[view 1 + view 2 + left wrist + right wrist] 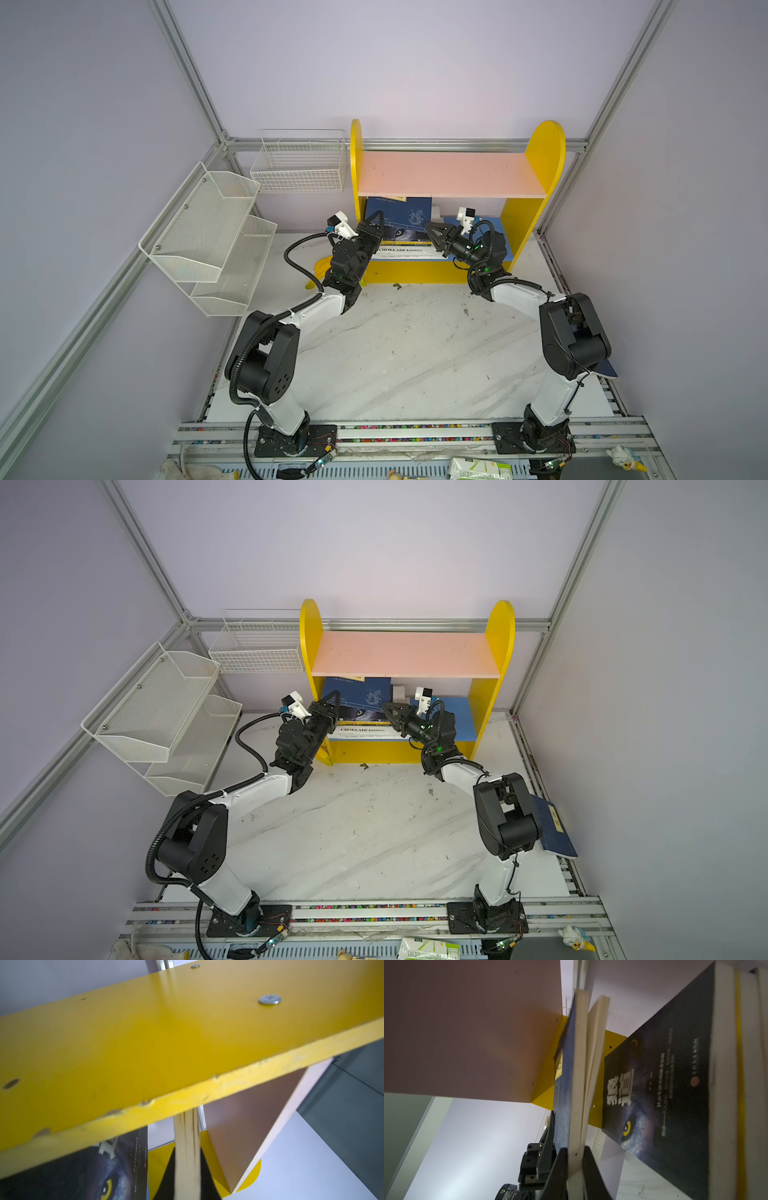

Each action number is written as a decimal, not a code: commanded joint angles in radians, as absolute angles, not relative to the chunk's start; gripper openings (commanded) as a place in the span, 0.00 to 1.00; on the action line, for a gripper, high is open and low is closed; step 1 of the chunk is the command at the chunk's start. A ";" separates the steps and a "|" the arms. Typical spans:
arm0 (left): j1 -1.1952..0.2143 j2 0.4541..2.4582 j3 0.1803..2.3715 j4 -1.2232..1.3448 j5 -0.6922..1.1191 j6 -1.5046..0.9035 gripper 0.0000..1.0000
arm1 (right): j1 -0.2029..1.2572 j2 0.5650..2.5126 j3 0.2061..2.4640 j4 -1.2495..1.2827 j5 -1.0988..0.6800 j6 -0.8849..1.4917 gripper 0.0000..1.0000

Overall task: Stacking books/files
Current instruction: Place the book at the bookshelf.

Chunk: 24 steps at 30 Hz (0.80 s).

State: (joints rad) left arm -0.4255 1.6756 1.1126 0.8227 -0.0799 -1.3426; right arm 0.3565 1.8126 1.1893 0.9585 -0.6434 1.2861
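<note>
Clamped with left jaws on navy book, held between the two jaws in lower bay of yellow shelf. Clamped with right jaws on its page block, pages fanned. Just below both jaws, apart from it: wolf-eyed book atop flat stack.

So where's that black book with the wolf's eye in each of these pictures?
Top view: wolf-eyed book, dark strip topping the lower-shelf stack, by the navy book.
Top view: same spot.
Left wrist: yellow-eyed cover past the yellow panel's edge.
Right wrist: large cover beside the navy book's fanned pages.
Shared landmark: pink shelf board.
</note>
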 commanded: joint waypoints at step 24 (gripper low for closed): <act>-0.301 1.202 0.767 0.455 -0.145 -1.172 0.70 | 0.306 1.918 1.483 0.476 -0.733 0.999 0.05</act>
